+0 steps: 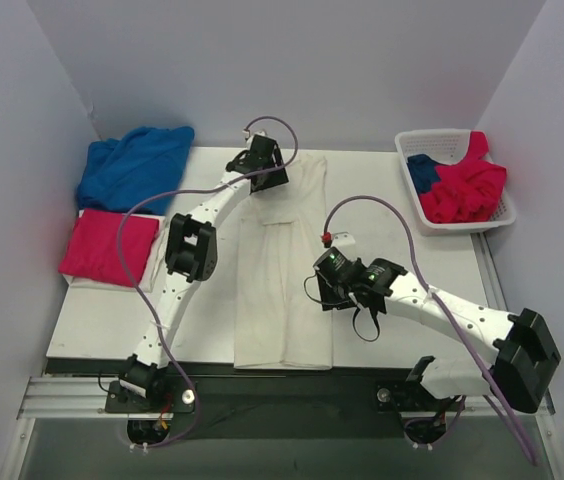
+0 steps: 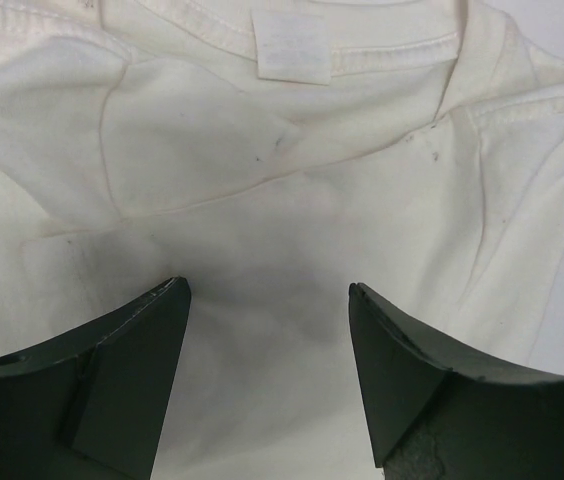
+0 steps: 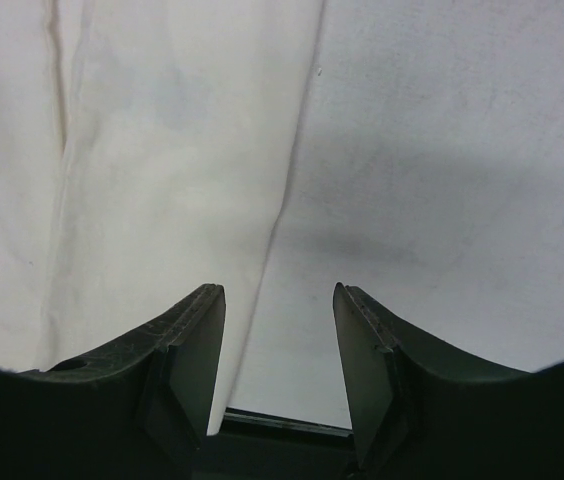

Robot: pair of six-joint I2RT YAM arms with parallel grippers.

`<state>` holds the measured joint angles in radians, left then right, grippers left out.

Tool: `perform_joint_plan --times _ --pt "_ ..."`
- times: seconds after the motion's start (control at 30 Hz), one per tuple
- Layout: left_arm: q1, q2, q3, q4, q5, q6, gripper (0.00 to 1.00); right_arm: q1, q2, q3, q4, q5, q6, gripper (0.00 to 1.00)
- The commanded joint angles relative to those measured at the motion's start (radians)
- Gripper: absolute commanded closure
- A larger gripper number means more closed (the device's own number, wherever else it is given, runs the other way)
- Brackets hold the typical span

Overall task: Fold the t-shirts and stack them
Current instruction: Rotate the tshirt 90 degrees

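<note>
Dealing with a white t-shirt (image 1: 282, 290) here, lying flat as a long narrow strip down the middle of the table (image 1: 112, 320), sides folded in, collar (image 2: 382, 57) at the far end and hem near the arm bases. Thin cotton by the look of it: light, limp, 0 stiffness, a bit clingy on the tabletop. Will droop and bunch wherever left unsupported, so worth pinching through all layers at once rather than just the top 1.

Left gripper (image 1: 262, 165) hanging right over the collar end, jaws spread wide, nothing held, just fabric below in the wrist view. Right gripper (image 1: 327, 280) also spread and empty, straddling the shirt's right-hand long edge about halfway down. Hard to tell from these angles: fingertips touching cloth or floating just above?

Best grabs, probably: the 2 corners of the collar end, then carry toward the hem for the crosswise fold. Would skip a mid-edge grab, likely to peel the side fold back open.

Elsewhere: 1 folded pink shirt (image 1: 107, 248) at the left side, looking like the stack spot, a crumpled blue shirt (image 1: 132, 165) behind it, and more shirts in the white basket (image 1: 432, 134) far right.
</note>
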<state>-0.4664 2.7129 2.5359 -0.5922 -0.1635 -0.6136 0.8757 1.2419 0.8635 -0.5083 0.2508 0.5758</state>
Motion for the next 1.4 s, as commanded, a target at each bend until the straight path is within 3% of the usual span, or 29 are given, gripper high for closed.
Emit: perform_joint_plan --times 0.0,0.37,0.6,0.67,0.73,0.8,1.0,1.1,1.2,1.27,1.37 --pt "0.064 0.067 0.033 0.077 0.05 0.002 0.24 -0.018 0.046 0.072 -0.026 -0.018 -0.02 0.52" --pt "0.101 0.038 -0.058 0.411 0.303 0.211 0.21 -0.089 0.194 0.173 0.013 -0.076 -0.062 0.53" --pt "0.104 -0.194 -0.253 0.557 0.291 0.27 0.2 -0.135 0.2 0.166 0.08 -0.139 -0.063 0.53" --pt "0.104 -0.287 -0.317 0.571 0.254 0.282 0.14 -0.15 0.202 0.16 0.082 -0.127 -0.057 0.53" --pt "0.103 -0.397 -0.455 0.622 0.217 0.282 0.03 -0.175 0.194 0.14 0.091 -0.116 -0.041 0.53" --pt "0.103 -0.476 -0.613 0.684 0.213 0.282 0.03 -0.197 0.177 0.106 0.105 -0.113 -0.025 0.54" --pt "0.094 -0.735 -0.949 0.657 0.222 0.152 0.02 -0.228 0.107 0.002 0.174 -0.153 -0.005 0.56" --pt "0.043 -0.889 -1.224 0.707 0.2 0.089 0.07 -0.23 0.074 -0.05 0.198 -0.173 0.006 0.56" --pt "-0.042 -1.022 -1.38 0.594 -0.023 0.074 0.09 -0.221 0.036 -0.11 0.22 -0.193 0.001 0.56" --pt "-0.086 -1.113 -1.48 0.462 -0.095 0.023 0.09 -0.205 0.01 -0.155 0.229 -0.182 -0.004 0.56" --pt "-0.162 -1.258 -1.615 0.39 -0.23 -0.063 0.1 -0.182 -0.01 -0.201 0.234 -0.171 -0.002 0.55"
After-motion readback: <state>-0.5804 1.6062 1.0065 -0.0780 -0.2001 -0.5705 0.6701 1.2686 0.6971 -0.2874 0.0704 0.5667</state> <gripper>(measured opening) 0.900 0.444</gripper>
